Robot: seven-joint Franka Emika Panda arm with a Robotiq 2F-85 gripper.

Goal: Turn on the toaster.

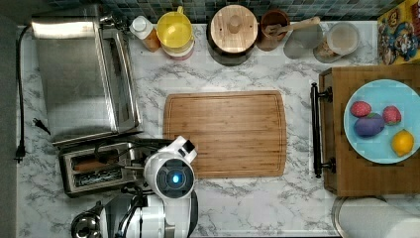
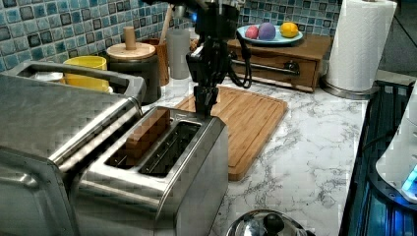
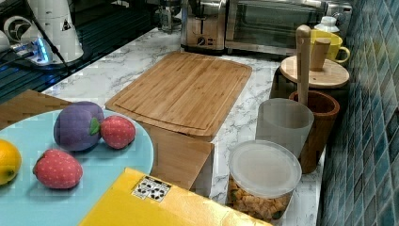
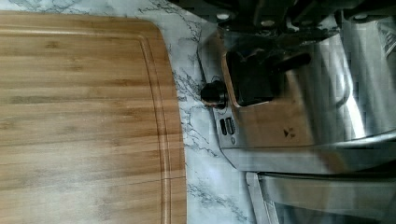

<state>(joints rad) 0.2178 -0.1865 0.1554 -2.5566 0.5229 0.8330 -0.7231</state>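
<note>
Brushed steel, small and boxy, standing directly under the gripper [image 2: 204, 109]: the toaster [image 2: 162, 162], with two long dark slots on top. Holding a brown slice [image 2: 145, 132] in the slot farther from the gripper's side of the counter edge, as seen in the left view.

Hanging slightly tilted from the arm, tip reaching the toaster's short end. Seeming to be touching the top rim there in the left view, but not sure of the contact. Almost fully closed.

Lying flat just beside the gripper, on the side away from the toaster: a wooden cutting board [image 1: 225, 134], on the marble counter [image 1: 302, 208].

Standing beside the toaster, along its long side, and touching or almost touching it: a large steel toaster oven [image 1: 74, 79].

Sitting near the gripper, at the toaster's other long side, close to the arm's base: a shiny kettle [image 2: 265, 226].

Showing close to the gripper in the wrist view: the toaster's end face with a small dark knob [image 4: 214, 93].
</note>
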